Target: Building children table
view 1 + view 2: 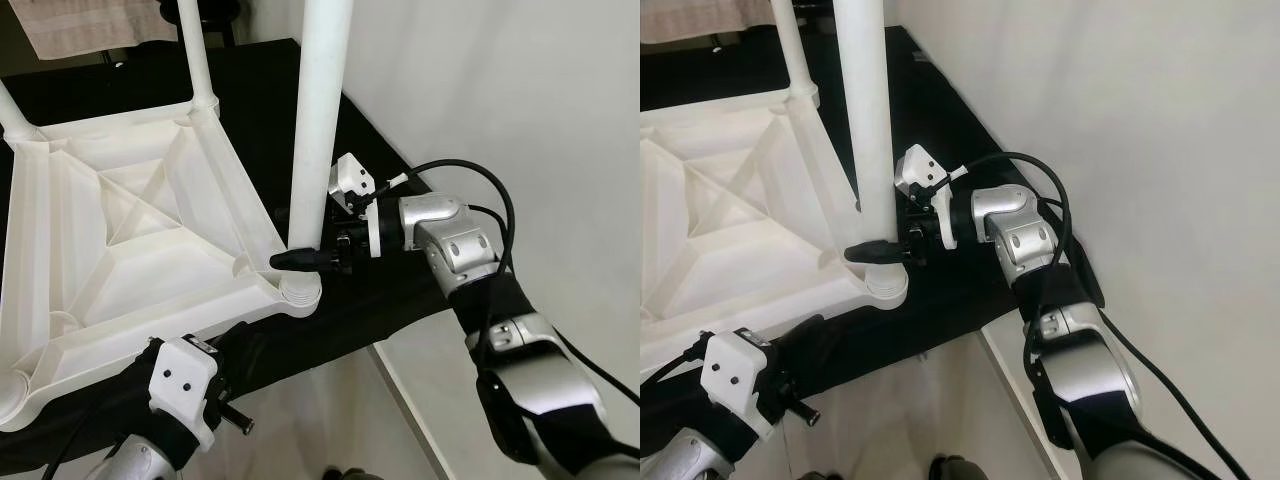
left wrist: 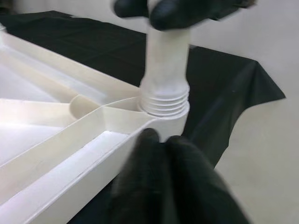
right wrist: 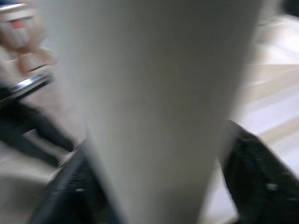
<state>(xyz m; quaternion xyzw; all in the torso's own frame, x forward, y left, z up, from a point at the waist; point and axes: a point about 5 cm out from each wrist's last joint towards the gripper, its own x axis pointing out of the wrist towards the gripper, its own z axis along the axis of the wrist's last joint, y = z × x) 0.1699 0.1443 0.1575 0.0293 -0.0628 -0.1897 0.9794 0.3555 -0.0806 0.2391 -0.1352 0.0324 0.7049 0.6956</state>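
Observation:
A white plastic children's table (image 1: 120,230) lies upside down on a black cloth. A thick white leg (image 1: 318,120) stands upright in the near right corner socket (image 1: 300,292), its thread rings showing just above the socket (image 2: 164,103). My right gripper (image 1: 300,258) is shut on this leg just above the socket, one black finger (image 3: 261,186) on each side of it. My left gripper (image 2: 159,140) sits low at the table's front edge below that corner, its fingers pressed together against the rim. Two thinner legs (image 1: 197,50) stand at the far corners.
The black cloth (image 1: 390,290) covers a low surface that ends just past the corner socket, with pale floor (image 1: 330,410) in front and to the right. A white wall (image 1: 520,90) runs close along the right. A pale towel (image 1: 90,25) hangs at the back left.

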